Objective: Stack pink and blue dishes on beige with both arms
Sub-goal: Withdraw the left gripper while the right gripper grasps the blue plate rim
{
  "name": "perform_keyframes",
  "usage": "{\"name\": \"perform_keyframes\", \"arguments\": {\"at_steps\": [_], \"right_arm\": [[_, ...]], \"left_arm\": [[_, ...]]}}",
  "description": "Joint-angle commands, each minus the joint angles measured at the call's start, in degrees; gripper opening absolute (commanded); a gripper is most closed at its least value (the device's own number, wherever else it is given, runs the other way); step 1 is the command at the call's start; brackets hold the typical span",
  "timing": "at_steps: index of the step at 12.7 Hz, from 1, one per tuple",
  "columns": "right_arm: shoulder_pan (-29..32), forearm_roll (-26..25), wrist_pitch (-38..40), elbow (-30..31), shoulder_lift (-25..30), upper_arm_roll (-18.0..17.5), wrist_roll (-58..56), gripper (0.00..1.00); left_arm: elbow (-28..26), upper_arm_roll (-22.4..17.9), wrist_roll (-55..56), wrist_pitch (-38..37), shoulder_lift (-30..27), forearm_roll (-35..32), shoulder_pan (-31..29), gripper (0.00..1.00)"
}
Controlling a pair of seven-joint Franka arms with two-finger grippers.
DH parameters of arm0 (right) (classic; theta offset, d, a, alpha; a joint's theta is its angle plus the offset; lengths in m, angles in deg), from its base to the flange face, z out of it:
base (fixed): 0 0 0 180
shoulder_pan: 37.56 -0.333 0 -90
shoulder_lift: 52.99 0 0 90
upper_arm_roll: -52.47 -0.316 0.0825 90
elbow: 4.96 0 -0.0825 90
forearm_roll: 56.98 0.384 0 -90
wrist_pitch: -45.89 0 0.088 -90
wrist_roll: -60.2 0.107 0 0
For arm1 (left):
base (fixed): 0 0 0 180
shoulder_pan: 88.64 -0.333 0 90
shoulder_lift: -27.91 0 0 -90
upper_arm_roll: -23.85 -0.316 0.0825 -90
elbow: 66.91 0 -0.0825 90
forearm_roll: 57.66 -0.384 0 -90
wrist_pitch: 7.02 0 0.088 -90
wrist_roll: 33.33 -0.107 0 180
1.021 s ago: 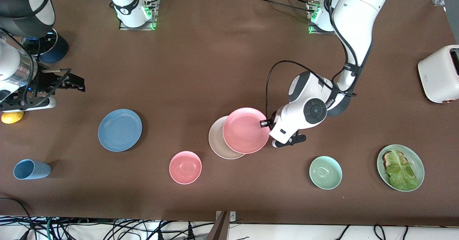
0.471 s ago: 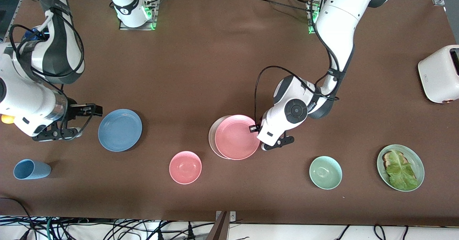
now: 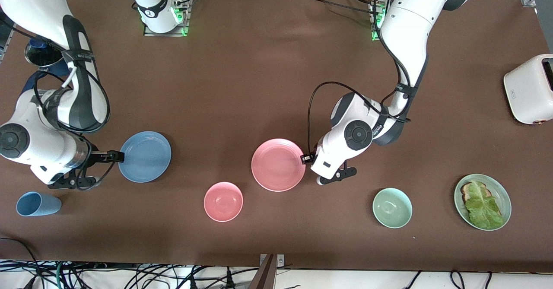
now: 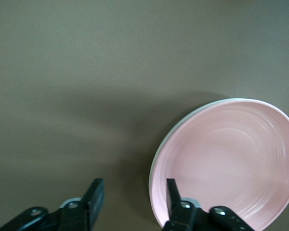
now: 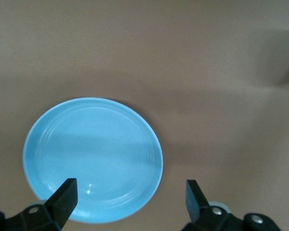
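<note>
A: Pink plate point(image 3: 278, 164) sits on the beige plate point(image 4: 160, 150), mid-table. Left gripper point(image 4: 132, 199) is spread, one finger over the pink rim.

B: Risk?

A: That finger may drag pink off-centre. Right gripper point(image 5: 130, 192) is open at the blue plate point(image 3: 145, 156); a shallow pinch could slip.

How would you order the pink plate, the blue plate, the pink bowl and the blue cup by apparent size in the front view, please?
1. Pink plate and blue plate: they look equal, so I cannot rank them.
2. Pink bowl: clearly smaller across.
3. Blue cup, lying on its side: smallest.
</note>
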Motion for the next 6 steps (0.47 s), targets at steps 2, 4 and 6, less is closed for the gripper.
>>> {"name": "perform_keyframes", "arguments": {"at_steps": [2,4,6], "right_arm": [[1.98,0.11,-4.76,2.7,-3.54,-0.43,-1.61,0.99],[2.26,0.2,-11.42,7.88,-3.28,-0.51,-4.24,0.99],[3.56,0.29,-14.53,10.36,-3.19,-0.51,-6.09,0.99]], "left_arm": [[-0.54,-0.36,0.2,-7.56,-3.82,-2.37,-2.74,1.0],[-0.54,-0.28,-1.72,-13.28,-6.11,-2.9,-6.16,1.0],[-0.54,-0.28,-9.52,-18.72,-7.78,-2.99,-9.68,1.0]]}}
